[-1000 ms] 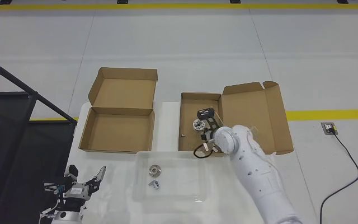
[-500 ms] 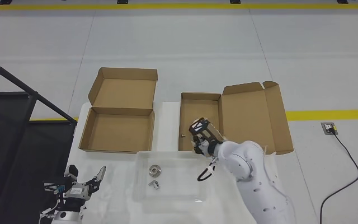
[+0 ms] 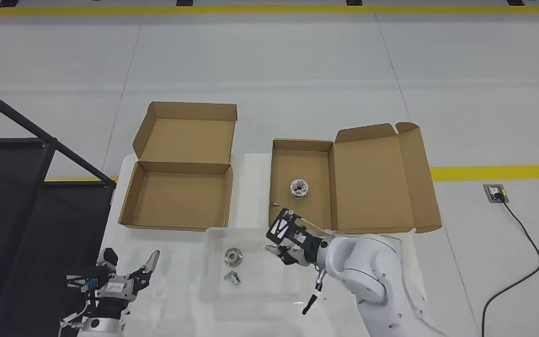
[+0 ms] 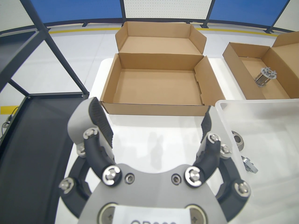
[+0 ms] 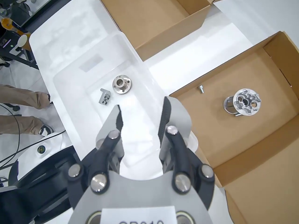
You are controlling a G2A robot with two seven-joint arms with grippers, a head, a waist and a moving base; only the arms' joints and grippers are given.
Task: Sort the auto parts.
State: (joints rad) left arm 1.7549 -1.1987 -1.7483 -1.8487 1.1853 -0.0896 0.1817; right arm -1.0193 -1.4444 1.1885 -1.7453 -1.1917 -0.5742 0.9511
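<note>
A clear plastic tray [image 3: 261,286] at the table's front middle holds a round metal flange [image 3: 233,254] and a small grey bracket [image 3: 232,276]. My right gripper [image 3: 282,234] hangs open and empty over the tray's back right corner; in its wrist view the flange [image 5: 121,84] and bracket [image 5: 104,96] lie just beyond the right gripper [image 5: 142,106]. The right cardboard box [image 3: 303,164] contains a spool-shaped metal part [image 3: 299,187] and a small bolt [image 5: 200,89]. My left gripper [image 4: 150,110] stands open and empty at the front left, beside the tray.
The left cardboard box [image 3: 177,198] is open with a bare floor. Both boxes have raised lids behind or beside them. A black metal rack [image 3: 34,211] stands off the table's left edge. White tabletop lies between the boxes and tray.
My right gripper has drawn back from over the right box to the tray's back right corner. The spool part stays in the box. The left arm has not moved.
</note>
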